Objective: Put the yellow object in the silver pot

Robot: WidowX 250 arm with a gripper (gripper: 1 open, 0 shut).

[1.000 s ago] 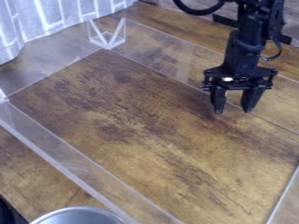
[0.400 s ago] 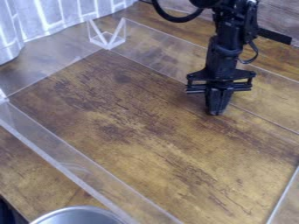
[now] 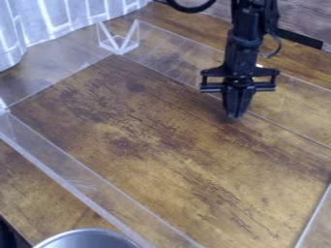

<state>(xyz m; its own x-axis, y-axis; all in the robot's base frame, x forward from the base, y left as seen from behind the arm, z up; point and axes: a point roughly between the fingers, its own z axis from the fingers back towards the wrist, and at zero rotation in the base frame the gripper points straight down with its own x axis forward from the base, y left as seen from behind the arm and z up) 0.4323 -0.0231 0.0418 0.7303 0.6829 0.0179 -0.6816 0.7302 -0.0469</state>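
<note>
My black gripper (image 3: 233,109) hangs straight down over the wooden tabletop (image 3: 142,136) at the upper right, its tips at or just above the wood. The fingers (image 3: 234,97) are drawn together into a narrow point, and I see nothing between them. Only a curved piece of the silver pot's (image 3: 80,238) rim shows, at the bottom edge, left of centre and far from the gripper. The yellow object is out of view.
Clear plastic panels (image 3: 52,179) wall in the wooden work area on the left and front. A small clear triangular stand (image 3: 119,37) sits at the back. A white curtain (image 3: 45,19) hangs at the top left.
The gripper's fingers stood apart a second ago and are now drawn together. The hand has shifted left and a little farther back across the table.
</note>
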